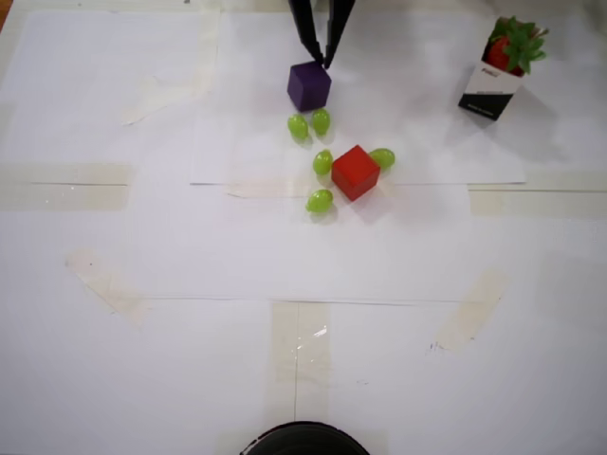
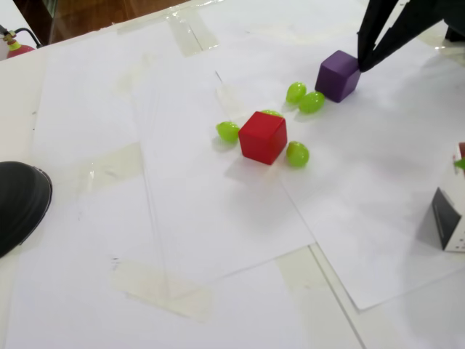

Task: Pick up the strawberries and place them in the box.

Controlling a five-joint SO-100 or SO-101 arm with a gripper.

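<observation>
Overhead view: box (image 1: 491,88) right of end effector (image 1: 321,60).

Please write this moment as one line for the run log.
claw: nearly closed, empty, at purple cube | strawberries: in box | none visible on table | red cube and grapes: on paper
</observation>
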